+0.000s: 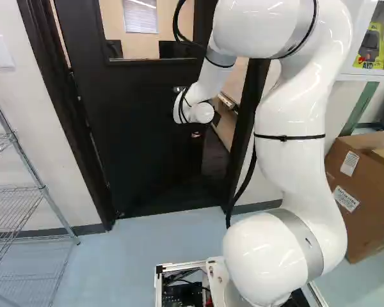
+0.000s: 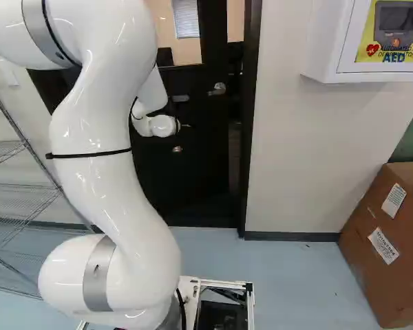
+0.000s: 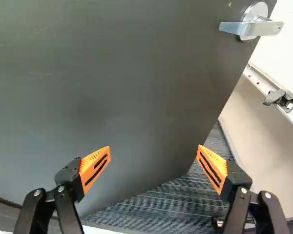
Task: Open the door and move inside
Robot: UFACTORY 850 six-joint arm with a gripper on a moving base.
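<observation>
Left of centre in the left base view, the door (image 1: pixel 128 121) is hanging ajar; the hand (image 3: pixel 153 148) is gaping, gripping nothing, so the door may be swinging back onto the arm (image 1: pixel 294 157) during entry.

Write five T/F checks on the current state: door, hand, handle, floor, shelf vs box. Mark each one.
1. The door stands partly open. True.
2. The hand is closed on the lever handle. False: its fingers are spread, and the handle is ahead and off to one side, untouched.
3. Dark striped flooring shows past the door's lower edge. True.
4. The wire shelf and the cardboard box are on the same side of the door. False: in the left base view the shelf is left of it, the box right.
5. Nothing is gripped between the fingers. True.
</observation>
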